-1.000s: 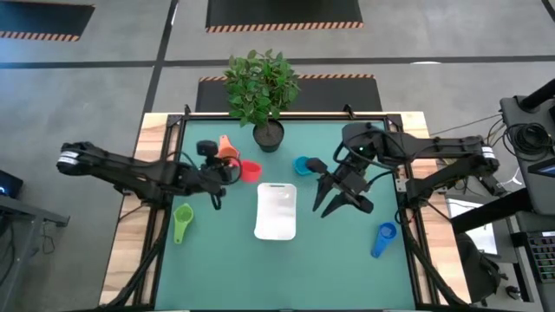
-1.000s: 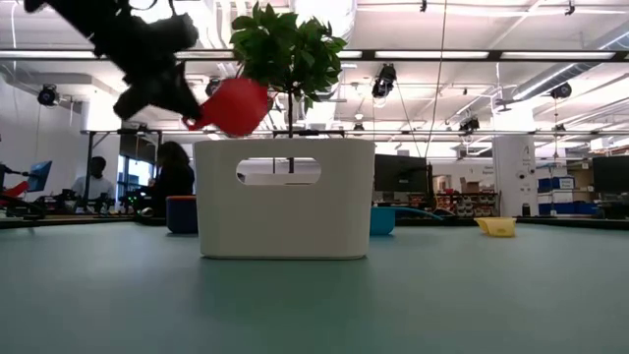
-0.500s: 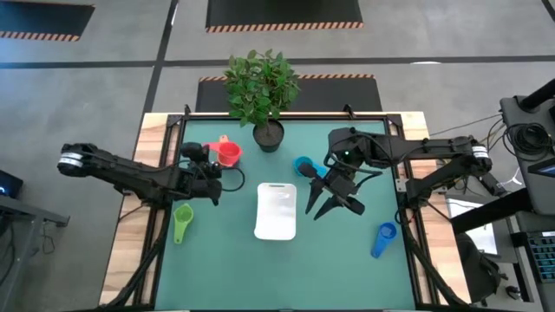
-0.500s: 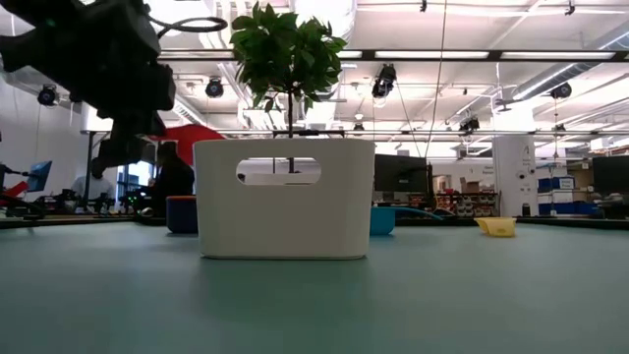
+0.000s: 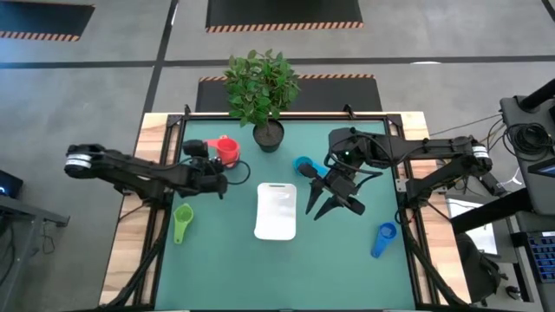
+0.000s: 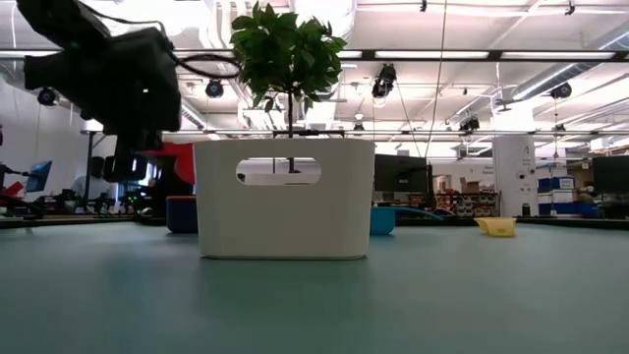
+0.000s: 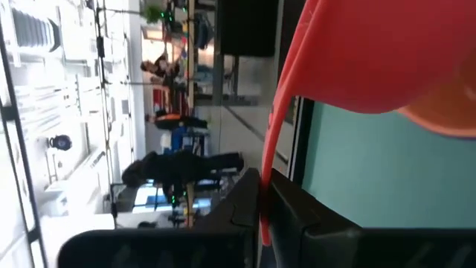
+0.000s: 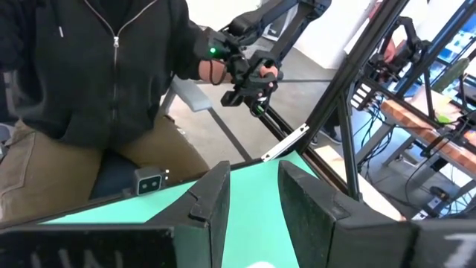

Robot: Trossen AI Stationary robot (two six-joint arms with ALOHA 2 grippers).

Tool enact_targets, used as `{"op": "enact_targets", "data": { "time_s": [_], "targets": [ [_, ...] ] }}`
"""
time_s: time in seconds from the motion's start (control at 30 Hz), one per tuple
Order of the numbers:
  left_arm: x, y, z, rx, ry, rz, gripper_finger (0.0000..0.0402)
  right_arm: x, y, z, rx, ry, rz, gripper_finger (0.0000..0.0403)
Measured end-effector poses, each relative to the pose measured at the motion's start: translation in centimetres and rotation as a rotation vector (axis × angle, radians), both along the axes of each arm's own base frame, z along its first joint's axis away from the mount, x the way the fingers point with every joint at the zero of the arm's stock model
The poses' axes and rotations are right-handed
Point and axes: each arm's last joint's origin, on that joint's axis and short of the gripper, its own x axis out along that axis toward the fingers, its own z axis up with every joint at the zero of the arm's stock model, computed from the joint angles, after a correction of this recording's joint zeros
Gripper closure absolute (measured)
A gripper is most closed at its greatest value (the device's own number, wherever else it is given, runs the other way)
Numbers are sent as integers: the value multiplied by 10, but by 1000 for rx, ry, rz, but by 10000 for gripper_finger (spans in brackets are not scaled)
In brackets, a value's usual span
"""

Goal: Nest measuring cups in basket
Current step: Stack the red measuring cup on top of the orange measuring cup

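Pulled back from beside the basket (image 5: 277, 211), the left gripper (image 5: 214, 169) holds the red cup (image 5: 228, 152) near the plant pot (image 5: 268, 135), jaws clamped on its handle. Low view: cup behind the basket's corner. Right gripper (image 5: 334, 198) hovers, jaws parted, empty; light, stiff, slick plastic, so the handle's the hold.

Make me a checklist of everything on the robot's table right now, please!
Surface: green mat.
Job's things: white basket mid-table, nothing visible inside; red cup held; green cup, teal cup, blue cup on the mat; yellow cup in low view.
Clutter: potted plant at far edge.
Grippers: left gripper fingers shut on the red cup; right gripper fingers apart, empty.
Cables: black cable by left gripper.
Surroundings: seated person, dark jacket.
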Motion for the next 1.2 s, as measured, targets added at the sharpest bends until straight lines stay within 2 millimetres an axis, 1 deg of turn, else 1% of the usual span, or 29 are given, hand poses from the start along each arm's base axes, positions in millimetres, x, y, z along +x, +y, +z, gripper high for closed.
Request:
{"op": "enact_targets", "data": {
  "time_s": [0.13,0.3,0.57,0.77,0.83,1.0,1.1,1.2],
  "targets": [
    [2,4,-6,-1,38,24,402,0,0,0,0,0,0,298],
    [4,4,-10,-3,58,26,395,0,0,0,0,1,0,298],
    [5,4,-14,-14,75,23,369,0,0,0,0,1,0,298],
    [5,4,-13,-14,67,23,337,0,0,0,0,2,-1,298],
    [8,4,-9,-15,57,23,325,0,0,0,0,2,-1,298],
    [18,5,7,-14,28,23,298,0,0,-1,0,15,0,298],
    [23,5,18,-22,34,22,289,-1,0,-2,1,23,0,298],
    [25,4,27,-81,25,25,286,-1,0,-3,1,38,0,298]
  ]
}}
